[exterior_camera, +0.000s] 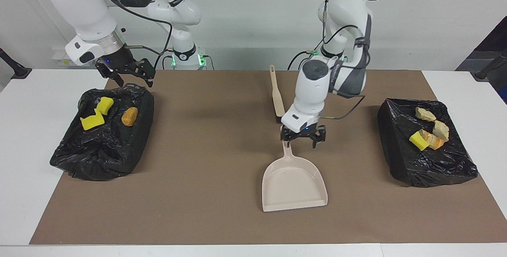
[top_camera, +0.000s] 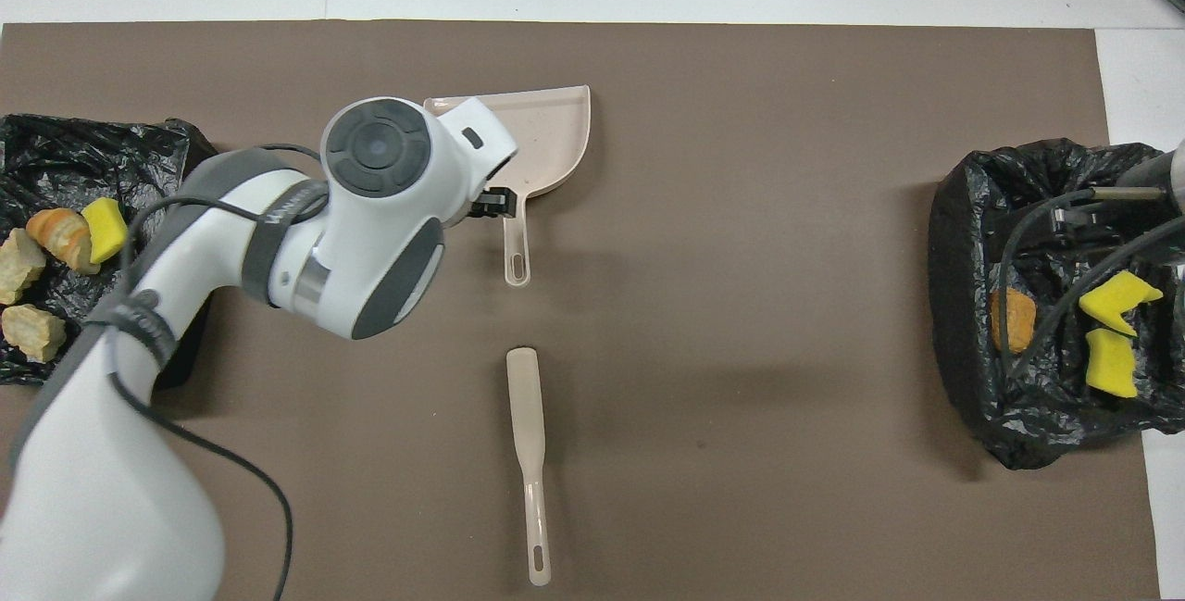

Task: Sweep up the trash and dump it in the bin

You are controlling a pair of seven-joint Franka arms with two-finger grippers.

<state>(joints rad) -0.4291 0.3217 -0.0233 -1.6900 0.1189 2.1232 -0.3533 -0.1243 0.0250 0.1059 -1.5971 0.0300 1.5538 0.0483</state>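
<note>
Trash sits in two crumpled black bag-lined bins: yellow sponge pieces (exterior_camera: 95, 114) and an orange-brown chunk (exterior_camera: 129, 116) in the bin (exterior_camera: 99, 150) at the right arm's end, tan chunks (exterior_camera: 433, 124) and a sponge bit (exterior_camera: 419, 140) in the bin (exterior_camera: 427, 166) at the left arm's end. Mid-mat, the left gripper (exterior_camera: 303, 141) points down, fingers spread and released, over the handle of the smooth beige dustpan (exterior_camera: 294, 183); a slim beige brush (top_camera: 529, 453) lies nearer the robots. Right arm waits, right gripper (exterior_camera: 126, 75) open over its bin's rim.
</note>
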